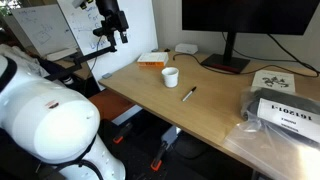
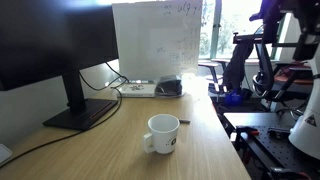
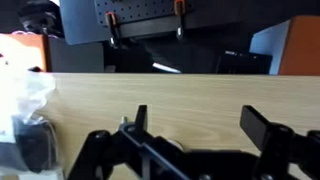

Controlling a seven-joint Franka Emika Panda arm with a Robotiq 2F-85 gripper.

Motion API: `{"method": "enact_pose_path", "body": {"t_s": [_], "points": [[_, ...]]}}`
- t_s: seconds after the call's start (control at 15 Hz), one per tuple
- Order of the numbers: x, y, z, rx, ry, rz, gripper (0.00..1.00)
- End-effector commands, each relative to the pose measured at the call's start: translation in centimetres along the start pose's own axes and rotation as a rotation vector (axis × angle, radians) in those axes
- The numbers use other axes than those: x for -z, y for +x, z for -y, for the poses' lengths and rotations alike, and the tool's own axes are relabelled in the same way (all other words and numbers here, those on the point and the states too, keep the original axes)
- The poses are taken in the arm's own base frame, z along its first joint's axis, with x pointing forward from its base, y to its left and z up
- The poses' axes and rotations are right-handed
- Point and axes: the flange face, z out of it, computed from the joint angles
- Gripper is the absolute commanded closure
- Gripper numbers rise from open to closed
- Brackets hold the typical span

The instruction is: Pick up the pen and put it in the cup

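We see the thin dark pen with a lighter tip lying flat on the light wooden table, just beside the small white cylindrical cup but not touching it. The cup stands upright on the table, between the pen and the far edge where some small objects lie that we cannot identify. In an exterior view taken from low over the table, the cup shows a small handle on its side, and only a short piece of the pen appears just behind it. The large black flat monitor stands on its dark base near the cup, toward the back of the table. A clear plastic bag with a dark object inside lies at one end of the table, well apart from the pen. The big white robot arm fills a lower corner of an exterior view. In the wrist view, the black two-finger gripper hangs over the wooden surface with its fingers spread wide, and bare wood and a sliver of the white cup show between them. The same plastic bag is visible at the side of this view, near the gripper.
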Motion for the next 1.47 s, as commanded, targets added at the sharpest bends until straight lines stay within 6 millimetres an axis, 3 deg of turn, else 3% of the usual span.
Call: {"method": "enact_pose_path", "body": {"t_s": [0.0,0.4,0.73,0.93,1.07,1.4], "points": [[0.0,0.0,0.0,0.000,-0.001,0.001,0.00],[-0.2,0.5,-0.6,-0.020,0.001,-0.003,0.00],[-3.0,4.1,-6.3,-0.107,0.063,-0.001,0.00],[-7.7,7.2,-11.4,-0.219,0.095,0.031,0.00],[-11.4,9.1,-13.9,-0.162,0.124,0.028,0.00],[-19.4,13.9,-16.8,-0.010,0.099,-0.055,0.00]]}}
